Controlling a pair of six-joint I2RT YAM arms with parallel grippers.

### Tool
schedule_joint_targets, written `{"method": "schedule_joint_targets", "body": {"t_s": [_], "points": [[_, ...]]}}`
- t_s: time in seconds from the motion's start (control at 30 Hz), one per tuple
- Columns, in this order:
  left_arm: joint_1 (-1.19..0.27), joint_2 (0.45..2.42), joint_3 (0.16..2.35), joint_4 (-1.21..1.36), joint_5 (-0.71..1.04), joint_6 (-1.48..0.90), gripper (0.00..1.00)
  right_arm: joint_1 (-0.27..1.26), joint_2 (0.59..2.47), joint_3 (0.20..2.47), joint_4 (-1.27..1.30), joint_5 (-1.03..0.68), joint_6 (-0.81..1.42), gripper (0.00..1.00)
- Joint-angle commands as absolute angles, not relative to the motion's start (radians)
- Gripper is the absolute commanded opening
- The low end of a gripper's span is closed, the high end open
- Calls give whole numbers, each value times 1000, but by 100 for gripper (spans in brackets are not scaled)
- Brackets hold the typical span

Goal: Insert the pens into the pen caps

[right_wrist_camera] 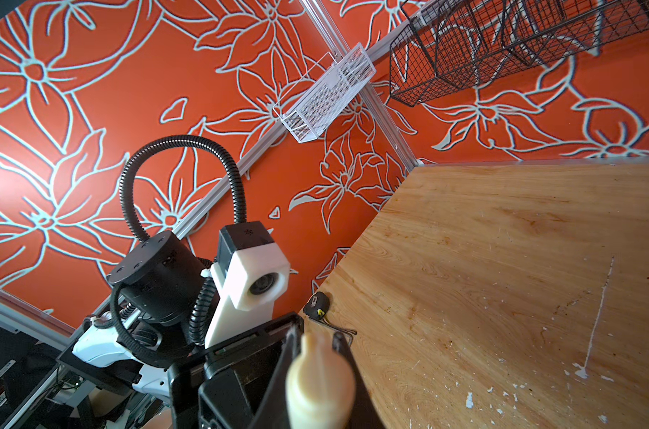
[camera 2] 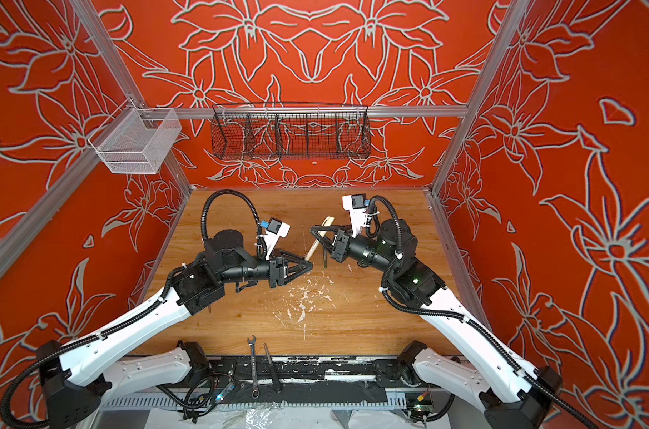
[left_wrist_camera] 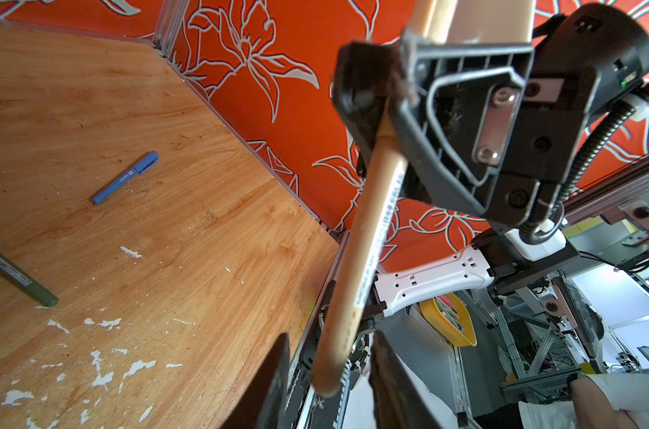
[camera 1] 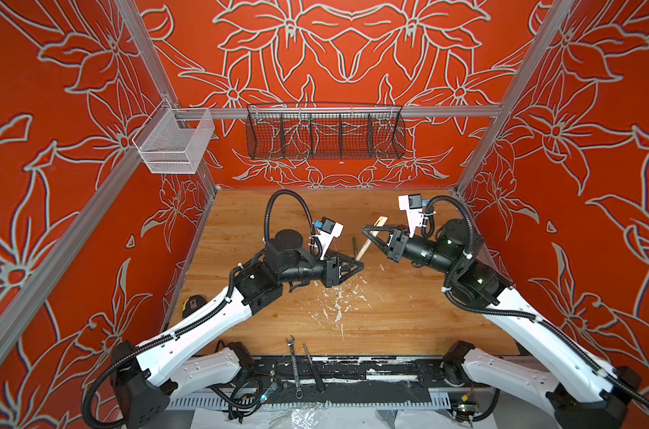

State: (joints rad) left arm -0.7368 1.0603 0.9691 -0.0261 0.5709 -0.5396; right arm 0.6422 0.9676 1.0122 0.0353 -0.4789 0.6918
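Both arms reach inward, tips close together — L gripper [camera 1: 361,266] jaws apart, R gripper [camera 1: 366,231] clamped.

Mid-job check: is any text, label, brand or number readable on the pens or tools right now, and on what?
On the tan pen: dark print runs along the barrel, too blurred to read.
On the blue pen: a white logo and a line of print, too small to read.
On the green pen: dark print on the barrel, too small to read.
On the wrench: no marking can be made out.
No text is legible anywhere.
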Motion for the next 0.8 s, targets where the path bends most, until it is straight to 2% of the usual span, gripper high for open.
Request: {"method": "schedule_joint_targets", "body": {"t_s": [0.0,0.17,0.27,0.43,0.63,0.77], "points": [[-737,1054,1000,0,589,-544,37,637,975,993,64,-472,693,0],[-738,1061,1002,-1,591,-543,36,637,988,982,87,-482,706,0],[-737,1063,1003,-3,592,-540,24,637,986,979,92,-473,708,0],[-738,1062,1003,-13,589,-532,19,637,973,976,92,-455,700,0],[-737,1057,1004,-18,569,-530,0,638,971,979,80,-470,696,0],[-738,1052,996,-19,547,-527,0,638,956,976,70,-472,693,0]]}}
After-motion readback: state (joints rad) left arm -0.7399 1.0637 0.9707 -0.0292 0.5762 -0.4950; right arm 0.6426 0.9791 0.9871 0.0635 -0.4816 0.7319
